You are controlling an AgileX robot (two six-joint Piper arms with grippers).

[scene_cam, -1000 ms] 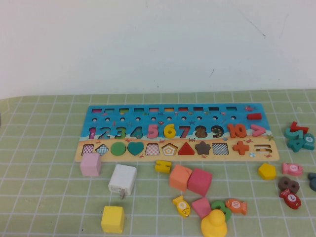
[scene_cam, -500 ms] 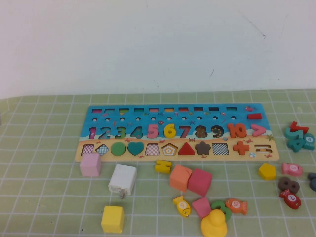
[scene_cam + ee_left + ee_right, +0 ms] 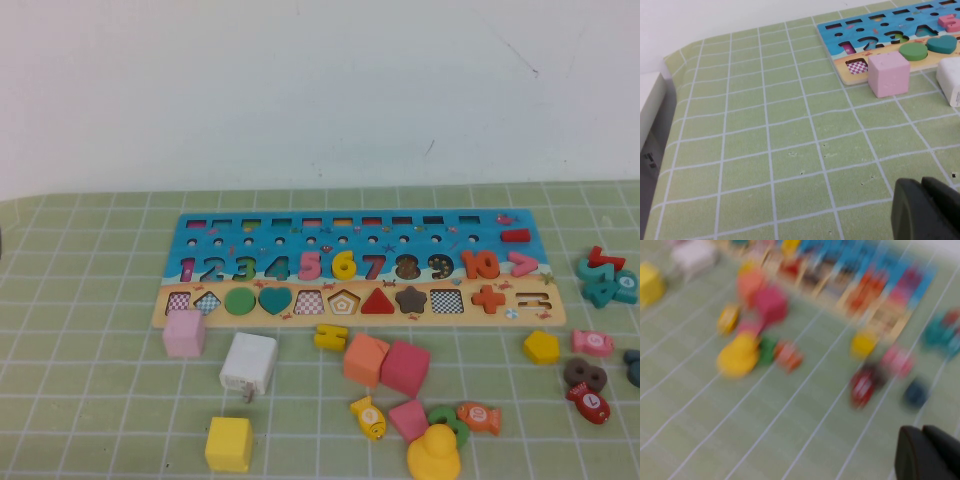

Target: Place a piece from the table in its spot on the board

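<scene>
The board (image 3: 200, 232) lies across the middle of the table, blue on top with numerals 1 to 10. The yellow "6" piece (image 3: 343, 265) sits in its recess between the pink 5 and the 7. Neither gripper shows in the high view. In the left wrist view my left gripper (image 3: 922, 202) is shut and empty, low over bare cloth, well off the board's (image 3: 840, 30) left end. In the blurred right wrist view my right gripper (image 3: 923, 447) is shut and empty, over the cloth near the loose pieces, apart from the board (image 3: 860, 280).
In front of the board lie a pink cube (image 3: 184, 333), a white cube (image 3: 248, 364), a yellow cube (image 3: 228, 444), orange and red cubes (image 3: 385, 364), a small yellow piece (image 3: 329, 337), a yellow duck (image 3: 433, 455) and fish. A yellow pentagon (image 3: 541, 347) and teal numerals (image 3: 605, 280) lie at right.
</scene>
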